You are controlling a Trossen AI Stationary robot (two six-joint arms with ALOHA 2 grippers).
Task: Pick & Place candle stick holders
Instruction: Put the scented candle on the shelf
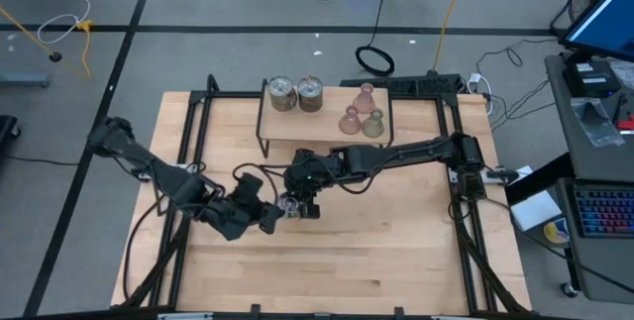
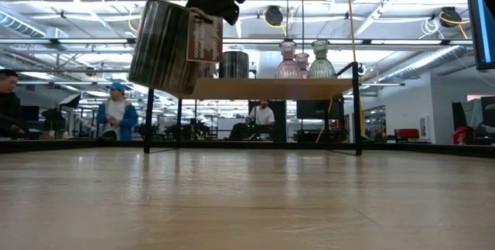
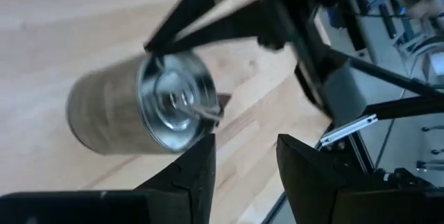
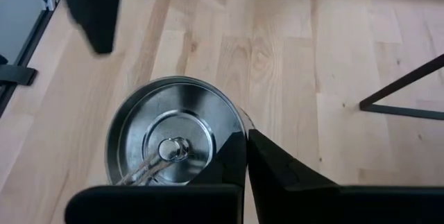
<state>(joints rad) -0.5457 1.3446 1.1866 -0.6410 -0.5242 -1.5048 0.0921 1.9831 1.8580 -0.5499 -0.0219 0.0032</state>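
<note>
A shiny silver round holder [image 2: 164, 46] hangs tilted above the table, held by my right gripper [image 4: 246, 137], which is shut on its rim. It also shows in the high view [image 1: 288, 204] at the table's middle. My left gripper [image 3: 246, 144] is open and empty just left of it, its fingers pointing at the holder's open mouth [image 3: 173, 102]. Two more silver holders [image 1: 296, 93] and three tinted glass holders [image 1: 362, 115] stand on their bases on a raised wooden shelf [image 1: 327, 134] at the far side. My right gripper pinches the silver holder's rim wall [image 4: 239, 128], one finger [image 4: 222, 165] inside the hollow and one finger [image 4: 284, 172] outside. In the low view the gripper comes at it from above. The holder is lifted clear of the table, tilted, hanging below the fingers.
The shelf stands on thin black legs [image 2: 147, 122] over the table's far half. Black frame rails [image 1: 188, 132] run along both table sides. Bare wood [image 1: 376, 251] lies toward the near edge. People [image 2: 116, 112] are in the room behind the table.
</note>
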